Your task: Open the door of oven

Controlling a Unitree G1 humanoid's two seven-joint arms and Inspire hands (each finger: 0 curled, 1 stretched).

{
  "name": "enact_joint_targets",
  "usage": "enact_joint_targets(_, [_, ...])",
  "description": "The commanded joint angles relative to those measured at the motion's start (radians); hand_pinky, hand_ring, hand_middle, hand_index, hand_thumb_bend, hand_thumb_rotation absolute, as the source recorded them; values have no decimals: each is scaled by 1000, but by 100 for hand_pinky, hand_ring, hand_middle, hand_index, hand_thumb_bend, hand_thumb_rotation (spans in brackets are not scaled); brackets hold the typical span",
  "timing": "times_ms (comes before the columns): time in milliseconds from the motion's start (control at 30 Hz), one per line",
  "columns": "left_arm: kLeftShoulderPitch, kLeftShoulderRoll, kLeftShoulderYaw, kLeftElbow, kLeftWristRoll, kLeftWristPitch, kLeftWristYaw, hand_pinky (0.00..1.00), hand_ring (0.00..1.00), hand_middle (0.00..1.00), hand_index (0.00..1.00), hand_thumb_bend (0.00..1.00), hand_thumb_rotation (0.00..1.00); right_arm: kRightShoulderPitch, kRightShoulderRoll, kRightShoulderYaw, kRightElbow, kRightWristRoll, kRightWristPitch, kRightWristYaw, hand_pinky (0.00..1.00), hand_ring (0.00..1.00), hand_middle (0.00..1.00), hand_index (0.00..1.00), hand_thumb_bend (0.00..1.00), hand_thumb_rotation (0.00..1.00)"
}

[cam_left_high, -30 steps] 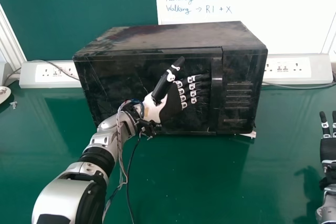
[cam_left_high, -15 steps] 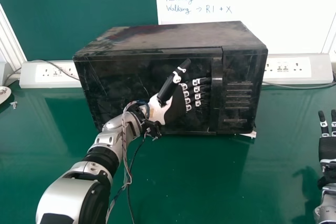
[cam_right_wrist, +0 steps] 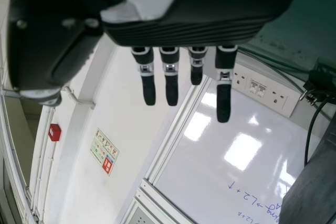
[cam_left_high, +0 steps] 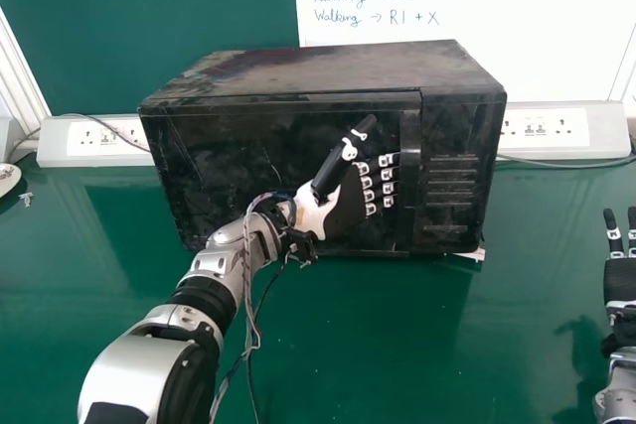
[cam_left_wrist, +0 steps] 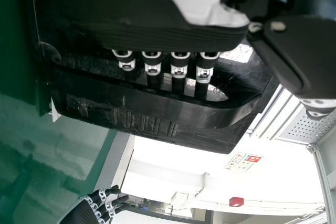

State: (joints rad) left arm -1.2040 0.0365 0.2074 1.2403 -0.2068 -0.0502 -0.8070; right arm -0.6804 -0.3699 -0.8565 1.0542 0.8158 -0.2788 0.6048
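Note:
The black oven [cam_left_high: 318,71] stands on the green table with its door [cam_left_high: 229,171] closed. My left hand [cam_left_high: 343,208] is in front of the door, its fingertips at the inner side of the vertical door handle [cam_left_high: 409,181]. In the left wrist view, the fingers of my left hand [cam_left_wrist: 178,66] reach down behind the curved handle bar [cam_left_wrist: 157,106]; their tips are partly hidden, and the thumb stands apart. My right hand [cam_left_high: 621,280] rests away from the oven at the right edge, fingers straight, as the right wrist view shows for the hand [cam_right_wrist: 224,85] too.
Socket panels [cam_left_high: 94,141] run along the wall on both sides of the oven, with cables beside them. A whiteboard [cam_left_high: 556,37] stands behind. Green table surface [cam_left_high: 397,345] lies in front of the oven, and a white round object [cam_left_high: 8,178] is at the far left.
My left hand has moved right along the door, and its fingertips have slipped in at the handle. The right hand has barely shifted, and the door has not moved.

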Motion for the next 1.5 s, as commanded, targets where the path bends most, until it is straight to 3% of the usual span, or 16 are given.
enact_joint_targets(0, [-22,-11,-3,10,8,7,10,57,80,88,87,85,83,10,7,2,-2,3,-2,9,91,99,94,89,100,93])
enact_joint_targets(433, [-40,-41,-4,19,8,19,1,56,79,88,87,87,83,5,10,-1,-3,9,1,2,92,99,94,88,100,92])
enact_joint_targets(633, [-59,-51,-3,23,5,29,-5,56,79,88,86,86,83,4,11,2,-1,1,-11,-8,86,96,93,87,100,92])
enact_joint_targets(733, [-67,-54,-7,27,9,32,-12,55,79,89,86,85,84,7,16,5,-10,2,-12,0,92,98,94,88,100,93])
enact_joint_targets(1467, [-102,-57,-14,42,44,62,-57,46,68,77,85,86,85,9,21,4,-20,4,-7,-10,87,95,92,87,100,92])
